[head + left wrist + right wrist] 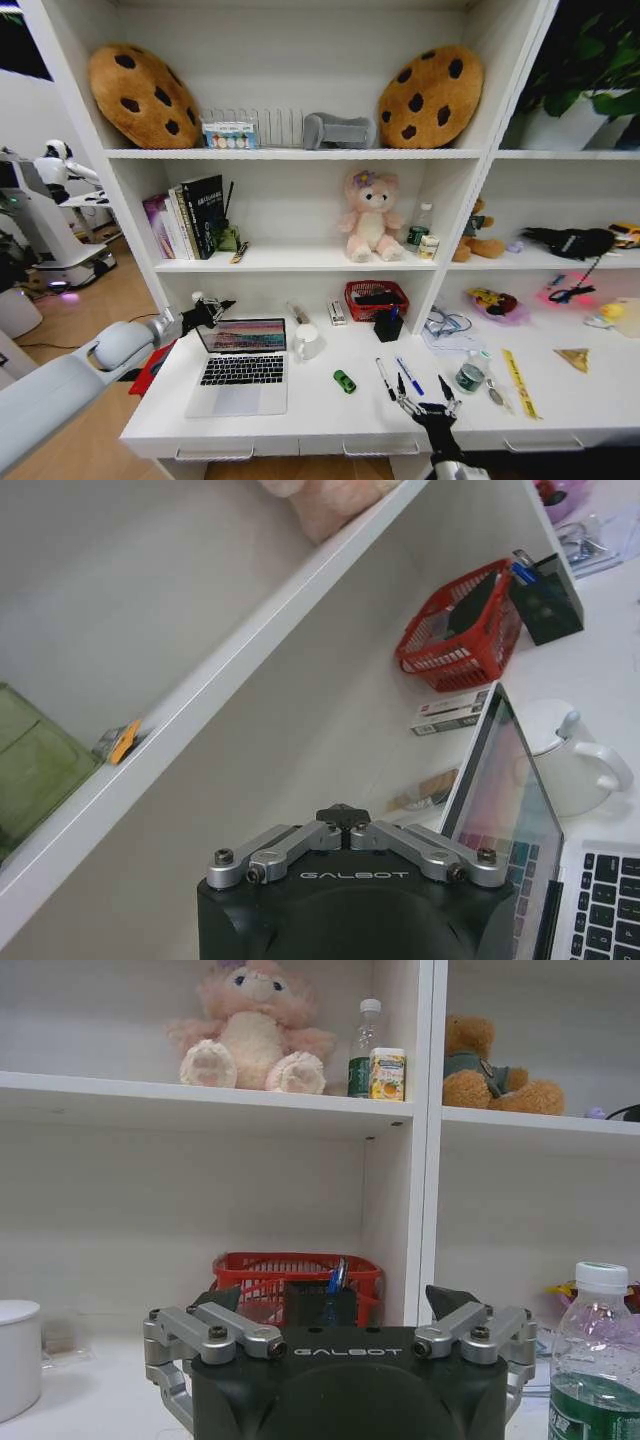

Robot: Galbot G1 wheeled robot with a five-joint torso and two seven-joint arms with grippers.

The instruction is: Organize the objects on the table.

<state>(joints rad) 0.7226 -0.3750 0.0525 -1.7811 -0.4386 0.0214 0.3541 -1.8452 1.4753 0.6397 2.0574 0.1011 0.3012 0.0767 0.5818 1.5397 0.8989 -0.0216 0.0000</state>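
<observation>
Right gripper (428,408): spread open, empty, at the table (300,415) front edge.
Black pen (385,379): just beyond it, long axis pointing back.
Left gripper (212,311): clenched shut beside laptop (240,365) lid.

Silver laptop (240,366) open on white table (310,415) w/ green car (345,381), 2 pens (386,379).

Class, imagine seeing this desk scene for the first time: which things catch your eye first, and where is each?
Two brown cookie cushions sit on the top shelf, with a pink plush bear one shelf lower. An open silver laptop stands at the desk's left; the left tool, shut, is by its screen, and the right tool, open, is near the pens.
</observation>
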